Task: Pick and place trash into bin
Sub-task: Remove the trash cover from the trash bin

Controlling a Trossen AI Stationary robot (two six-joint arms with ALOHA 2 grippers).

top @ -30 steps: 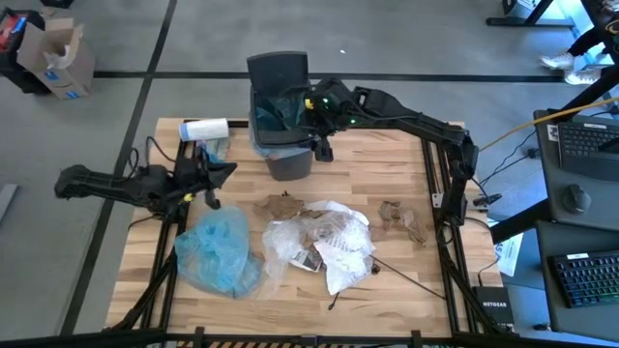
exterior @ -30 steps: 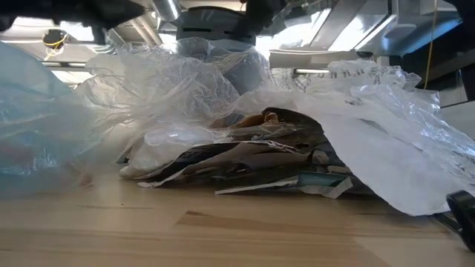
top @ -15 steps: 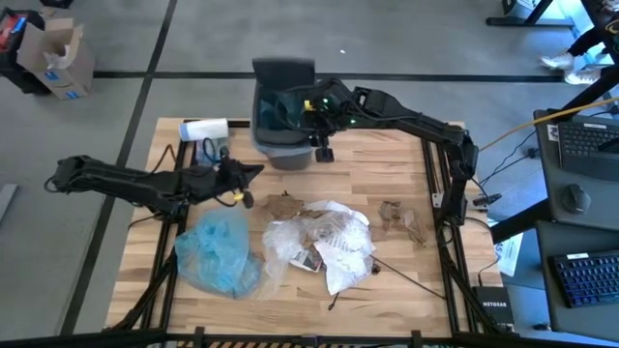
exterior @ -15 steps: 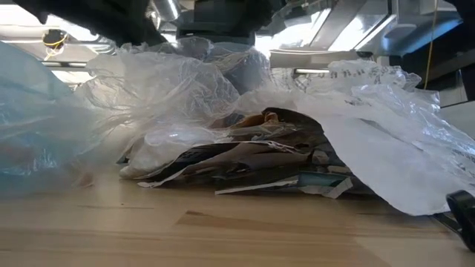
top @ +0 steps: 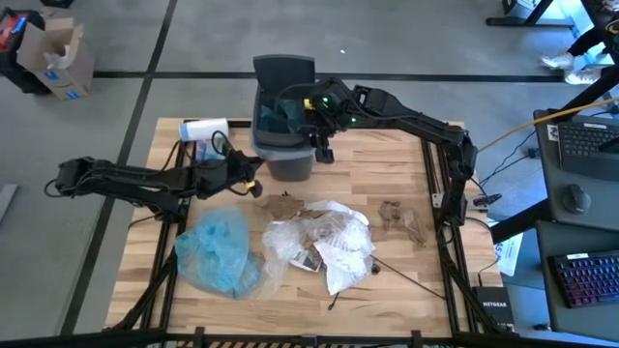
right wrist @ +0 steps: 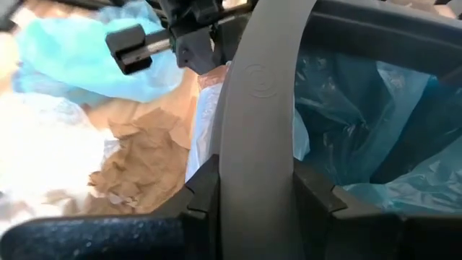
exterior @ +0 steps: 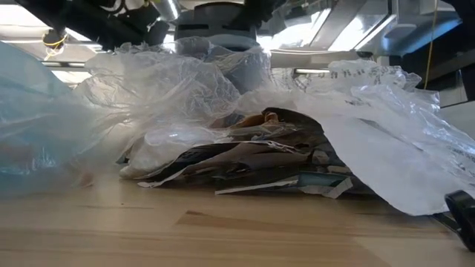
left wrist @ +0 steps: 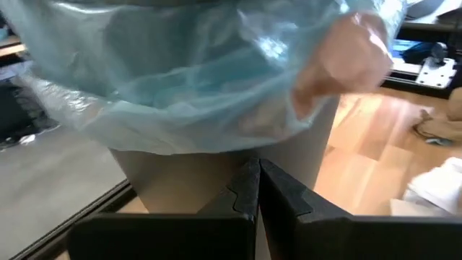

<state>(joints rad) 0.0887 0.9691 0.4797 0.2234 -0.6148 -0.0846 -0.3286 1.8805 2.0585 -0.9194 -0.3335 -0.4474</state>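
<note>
Your trash [top: 314, 242] lies heaped mid-table toward the near edge, untouched. Behind it your left gripper [top: 253, 184], fingers [left wrist: 245, 191] pressed together and empty, noses against the bin's wall, likely steadying it. At the far edge your right gripper [top: 319, 143] clamps the bin [top: 282, 135] rim, seemingly holding it.

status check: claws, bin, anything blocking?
Right claw shut on bin rim. Left claw shut, empty, beside bin. Trash pile on table, nothing blocking.
</note>
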